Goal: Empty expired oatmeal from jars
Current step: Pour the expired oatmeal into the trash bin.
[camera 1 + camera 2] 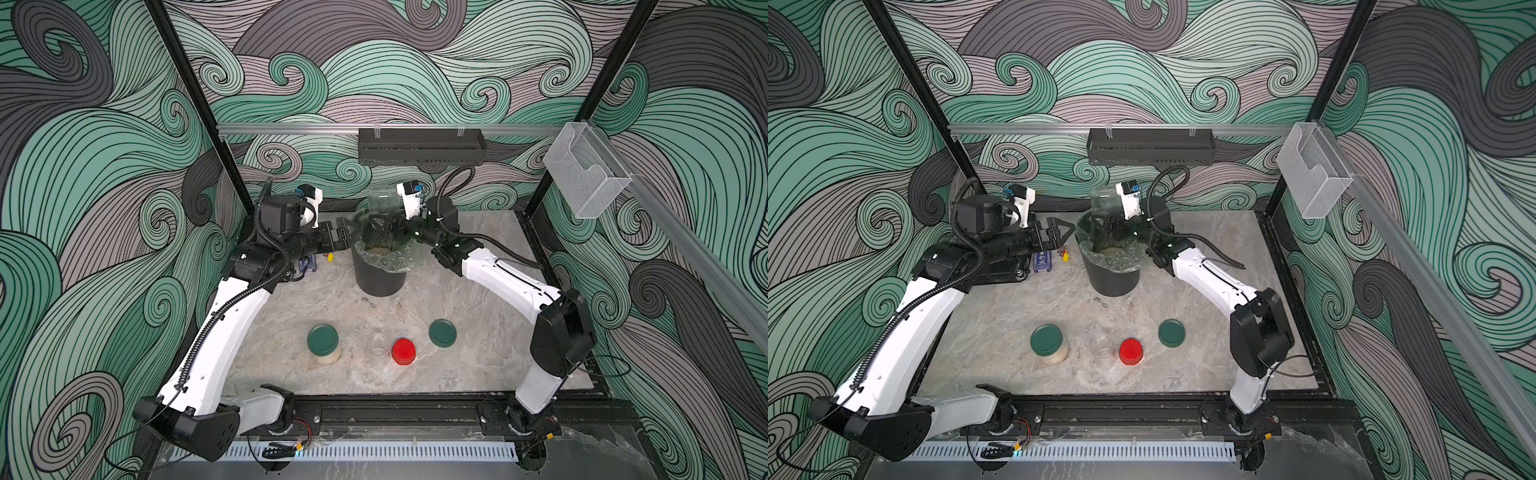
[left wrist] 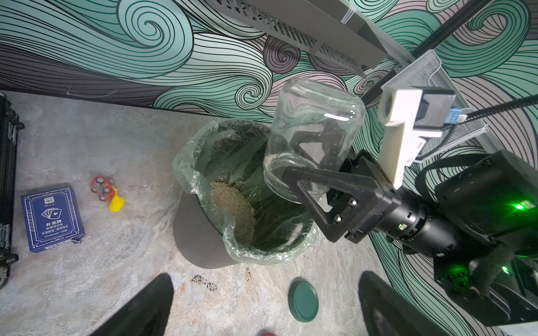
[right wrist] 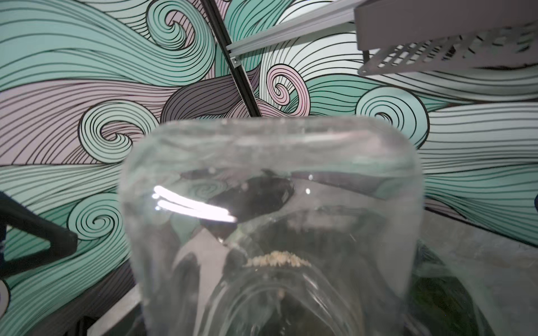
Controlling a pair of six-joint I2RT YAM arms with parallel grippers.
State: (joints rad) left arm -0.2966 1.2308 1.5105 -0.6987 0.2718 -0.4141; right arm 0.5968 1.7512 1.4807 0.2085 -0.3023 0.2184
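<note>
Your right tool (image 2: 294, 157) grips the upturned clear glass jar (image 2: 317, 116) near its shoulder, over the black plastic-lined bin (image 2: 195, 232). Near-empty glass is probably light, slick and breakable, so squeeze its wall squarely. Beside the bin, your left tool (image 1: 343, 235) gapes wide, empty.

Every wall (image 1: 374, 62) swirls with teal, mauve and charcoal waves drawn in thin black lines. The tabletop (image 1: 478, 316) is grey-beige marble veining. At centre frame the bin (image 1: 378, 278) is black, its liner (image 2: 186, 163) clear with a green tint, tan oatmeal (image 2: 233, 209) inside. The raised jar (image 2: 314, 128) is colourless glass. Lower centre: two dark green lids (image 1: 323, 338), one red lid (image 1: 403, 350), cream showing under the frame-left green one. The card box (image 2: 52, 218) is navy with white print; the toy car (image 2: 102, 186) red and yellow. Both arms (image 1: 224, 340) are white with black joints.
</note>
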